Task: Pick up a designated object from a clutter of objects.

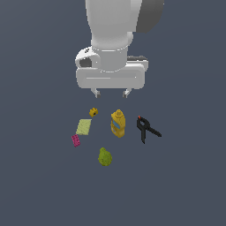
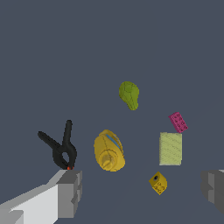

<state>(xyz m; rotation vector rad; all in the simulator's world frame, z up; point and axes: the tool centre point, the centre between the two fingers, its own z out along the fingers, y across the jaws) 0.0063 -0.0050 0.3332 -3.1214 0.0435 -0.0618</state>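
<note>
Magenta brick [image 1: 76, 140], small, studded, rectangular

We see a bare simulated test scene: a flat, featureless grey bench [image 1: 35, 176] carries small scattered props, with no walls or furniture.

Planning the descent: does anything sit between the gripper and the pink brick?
Nothing visible blocks it. The open gripper hangs above the clutter; the pink brick lies uncovered at the edge, with the green pad close beside it.
</note>
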